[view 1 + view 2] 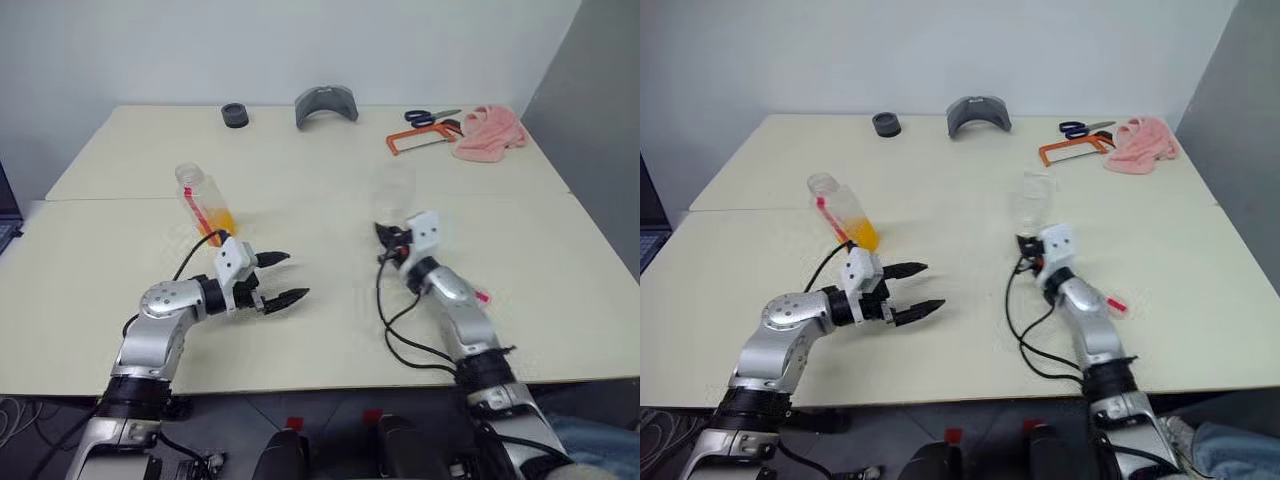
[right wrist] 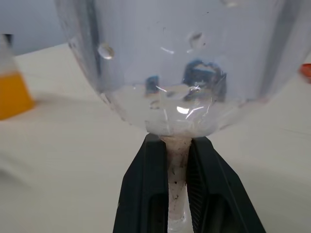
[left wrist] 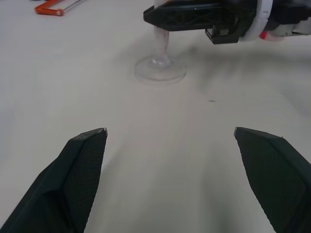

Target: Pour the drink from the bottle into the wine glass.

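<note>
The clear bottle (image 1: 203, 203) with a red strip stands on the table (image 1: 300, 330), left of centre, and the orange drink (image 1: 221, 220) fills its lower part. Just in front of it, my left gripper (image 1: 284, 279) hovers open with nothing between its fingers, pointing right toward the wine glass (image 1: 394, 190). My right gripper (image 1: 389, 236) is shut on the glass's thin stem (image 2: 177, 160), just under the empty bowl (image 2: 180, 58). The glass's round foot (image 3: 160, 70) sits on or very near the tabletop.
Along the table's far edge lie a black round piece (image 1: 235, 115), a grey curved part (image 1: 326, 104), blue scissors (image 1: 432, 117), an orange-framed hacksaw (image 1: 420, 138) and a pink cloth (image 1: 490, 130). A seam (image 1: 120, 199) crosses the table behind the bottle.
</note>
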{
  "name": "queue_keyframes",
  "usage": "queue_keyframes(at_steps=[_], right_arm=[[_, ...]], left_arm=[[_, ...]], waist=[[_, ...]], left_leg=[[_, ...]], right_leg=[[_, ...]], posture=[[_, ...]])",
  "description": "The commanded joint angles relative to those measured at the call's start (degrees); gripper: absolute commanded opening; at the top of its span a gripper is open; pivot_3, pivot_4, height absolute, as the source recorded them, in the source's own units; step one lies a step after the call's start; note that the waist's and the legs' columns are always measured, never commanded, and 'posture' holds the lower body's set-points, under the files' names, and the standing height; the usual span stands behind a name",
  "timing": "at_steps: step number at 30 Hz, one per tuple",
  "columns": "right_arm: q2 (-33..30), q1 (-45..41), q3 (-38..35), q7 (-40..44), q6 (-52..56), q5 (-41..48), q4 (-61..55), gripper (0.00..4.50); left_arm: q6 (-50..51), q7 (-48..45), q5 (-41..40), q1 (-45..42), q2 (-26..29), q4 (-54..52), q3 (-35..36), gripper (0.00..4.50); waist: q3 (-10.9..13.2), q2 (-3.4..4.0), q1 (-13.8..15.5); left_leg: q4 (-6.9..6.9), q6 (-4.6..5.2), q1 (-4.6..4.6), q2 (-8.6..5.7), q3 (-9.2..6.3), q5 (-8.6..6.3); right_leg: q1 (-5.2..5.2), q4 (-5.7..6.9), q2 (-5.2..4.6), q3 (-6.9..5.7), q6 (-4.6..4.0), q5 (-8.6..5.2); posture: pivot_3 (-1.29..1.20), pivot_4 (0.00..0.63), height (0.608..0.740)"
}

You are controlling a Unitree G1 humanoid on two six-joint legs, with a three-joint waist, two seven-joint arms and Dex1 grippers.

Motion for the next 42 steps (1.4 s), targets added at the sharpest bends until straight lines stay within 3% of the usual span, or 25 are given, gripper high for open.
queue_keyframes(at_steps=[1, 7, 14, 15, 26, 37, 42], right_arm=[[1.5, -4.1, 1.6, 3.2, -5.3, -1.7, 5.2, 0.24], [4.0, -9.2, 2.5, 5.8, -12.2, -4.4, 17.8, 0.24], [4.8, -10.2, 1.2, 8.3, -14.5, -3.8, 21.7, 0.24], [4.9, -10.2, 0.9, 8.5, -14.6, -3.5, 21.8, 0.94], [5.2, -8.3, 0.6, 11.3, -13.9, -3.2, 19.7, 4.48], [0.6, -2.1, 2.4, 13.7, -9.4, -5.5, 10.9, 4.48], [-4.0, 5.3, 4.5, 12.6, -5.4, -8.5, -0.3, 4.48]], left_arm=[[0.9, 2.6, -1.4, 2.3, 1.3, -4.9, 3.3, 4.5], [4.0, 6.9, -2.8, 6.9, 1.9, -11.6, 7.2, 4.5], [8.1, 10.1, -5.2, 7.5, 2.8, -17.3, 9.5, 4.5], [8.6, 10.5, -5.6, 7.3, 2.8, -17.9, 9.7, 4.5], [11.3, 12.9, -8.1, 6.3, 3.1, -21.7, 10.3, 4.5], [8.3, 17.4, -7.1, 7.2, 0.9, -21.4, 11.4, 4.5], [5.9, 20.2, -4.6, 10.7, -1.0, -20.4, 10.8, 4.5]], waist=[[0.0, 0.0, 0.1], [0.0, -0.01, 1.0], [0.0, -0.01, 1.2], [0.0, -0.01, 1.3], [0.0, 0.0, 1.3], [0.0, 0.0, 1.5], [0.0, 0.0, 1.5]], left_leg=[[-0.01, 0.0, 0.01, 0.09, 0.07, 0.0], [-0.02, -0.01, -0.04, -0.26, 0.09, 0.0], [-0.05, -0.01, 0.01, -0.2, 0.07, 0.0], [-0.05, -0.01, 0.01, -0.2, 0.07, 0.0], [-0.06, -0.02, 0.0, -0.21, 0.07, 0.0], [-0.06, -0.02, -0.01, -0.23, 0.06, 0.0], [-0.07, -0.03, -0.01, -0.22, 0.08, 0.0]], right_leg=[[-0.02, -0.02, -0.02, 0.02, 0.0, 0.0], [0.0, -0.1, -0.2, 0.04, 0.01, 0.01], [0.02, -0.09, -0.15, 0.02, 0.01, 0.01], [0.02, -0.09, -0.15, 0.02, 0.01, 0.01], [0.01, -0.09, -0.15, 0.02, 0.01, 0.01], [0.03, -0.11, -0.16, 0.01, 0.01, 0.01], [0.02, -0.11, -0.17, 0.03, 0.01, 0.01]], posture=[[0.0, 0.15, 0.74], [0.0, 0.15, 0.74], [0.0, 0.15, 0.74], [0.0, 0.15, 0.74], [0.0, 0.15, 0.74], [0.0, 0.15, 0.74], [0.0, 0.15, 0.74]])
